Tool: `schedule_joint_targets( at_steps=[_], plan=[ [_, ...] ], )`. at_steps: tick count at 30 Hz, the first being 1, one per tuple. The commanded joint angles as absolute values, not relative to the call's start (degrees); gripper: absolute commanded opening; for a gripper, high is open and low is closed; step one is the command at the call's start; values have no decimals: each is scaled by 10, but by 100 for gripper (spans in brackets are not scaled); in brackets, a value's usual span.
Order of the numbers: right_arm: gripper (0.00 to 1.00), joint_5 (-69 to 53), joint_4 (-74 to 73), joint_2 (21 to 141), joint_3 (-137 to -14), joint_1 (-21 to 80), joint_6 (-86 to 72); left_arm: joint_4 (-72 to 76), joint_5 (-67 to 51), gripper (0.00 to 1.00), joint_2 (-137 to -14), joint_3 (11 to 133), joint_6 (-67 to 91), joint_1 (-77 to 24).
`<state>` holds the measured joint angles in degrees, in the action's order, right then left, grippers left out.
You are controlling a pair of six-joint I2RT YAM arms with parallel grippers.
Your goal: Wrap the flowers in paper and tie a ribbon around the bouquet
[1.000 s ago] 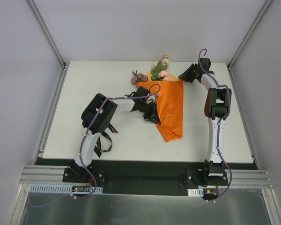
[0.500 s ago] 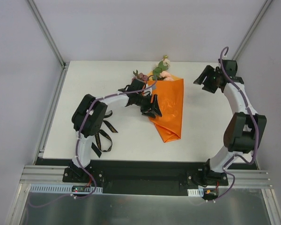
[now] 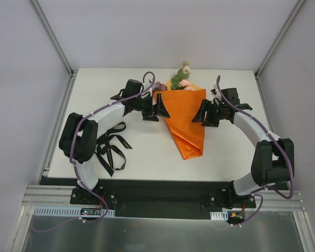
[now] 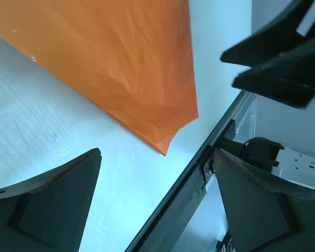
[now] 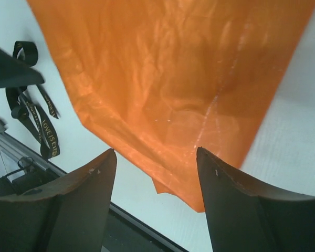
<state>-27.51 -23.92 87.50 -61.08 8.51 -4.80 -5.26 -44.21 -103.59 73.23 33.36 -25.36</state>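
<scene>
The bouquet [image 3: 187, 119] lies mid-table as an orange paper [image 4: 121, 58] cone, narrow tip toward the arms. Pink flowers [image 3: 182, 79] and green leaves show at its far, wide end. My left gripper [image 3: 159, 107] is open beside the cone's upper left edge, with nothing between its fingers [image 4: 52, 205]. In the left wrist view the left gripper [image 4: 157, 153] looks down on the cone's tip. My right gripper [image 3: 202, 114] is open at the cone's right edge. The right gripper [image 5: 156, 151] hovers over the paper [image 5: 173, 84], holding nothing. The black ribbon [image 3: 111, 150] lies loose to the left, its gold lettering readable on the ribbon [image 5: 46, 131].
The white table [image 3: 236, 152] ends in a black front rail [image 3: 163, 184] and metal frame posts at the back corners. The right arm's gripper [image 4: 278, 58] shows at the top right of the left wrist view.
Both grippers have opened. The left one let go of the paper and moved back to the cone's upper left. The right arm swung in from the back right to the cone's right edge.
</scene>
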Motion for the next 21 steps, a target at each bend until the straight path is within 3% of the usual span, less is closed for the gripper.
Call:
schedule_joint_targets(
  at_steps=[1,8,13,17,21],
  plan=[
    [65,-291,-239,857,-629,112,-35,-51,-397,90,-1060,747,340,-253],
    [64,-300,-231,846,-621,127,-51,-18,-357,92,-1126,758,375,-250],
    [64,-309,-220,798,-578,128,-63,88,-339,90,-1159,746,396,-250],
    [64,-303,-224,752,-543,127,-66,207,-336,79,-1206,734,433,-250],
    [64,-292,-238,696,-526,127,-69,328,-312,60,-1237,713,498,-255]
  ],
)
